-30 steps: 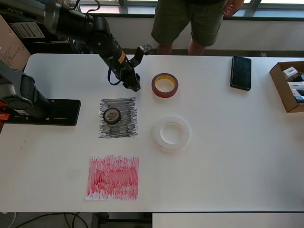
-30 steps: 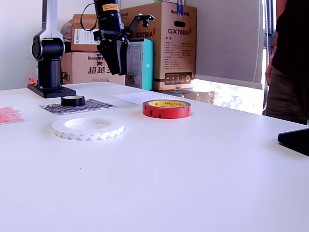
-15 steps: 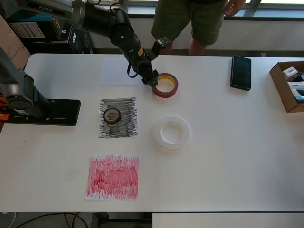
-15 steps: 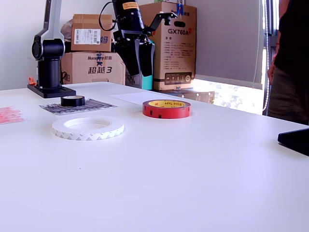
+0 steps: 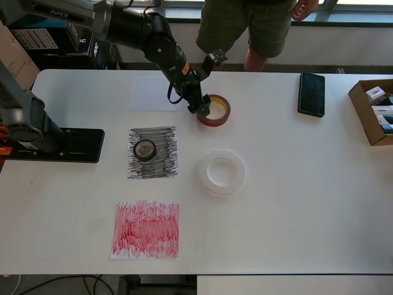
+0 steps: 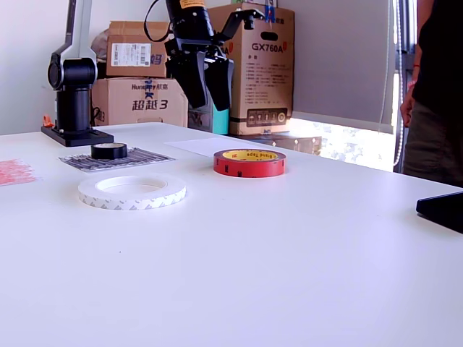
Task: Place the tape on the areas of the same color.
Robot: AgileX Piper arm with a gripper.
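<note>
Tool point(image 6: 207, 92), fingers parted and empty, hanging above white table point(image 5: 295, 184) (cardboard boxes point(image 6: 249, 65) behind), arm angled downward.

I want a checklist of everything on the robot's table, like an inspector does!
surface: white table, mostly bare.
job's things: black roll on black-scribbled sheet; red roll and white ring on bare table; red-scribbled sheet and white sheet hold nothing.
clutter: phone; open box at the table edge.
grippers: gripper, jaws open, above the red roll.
cables: black cable looped on the arm.
surroundings: person standing; cardboard boxes.
</note>
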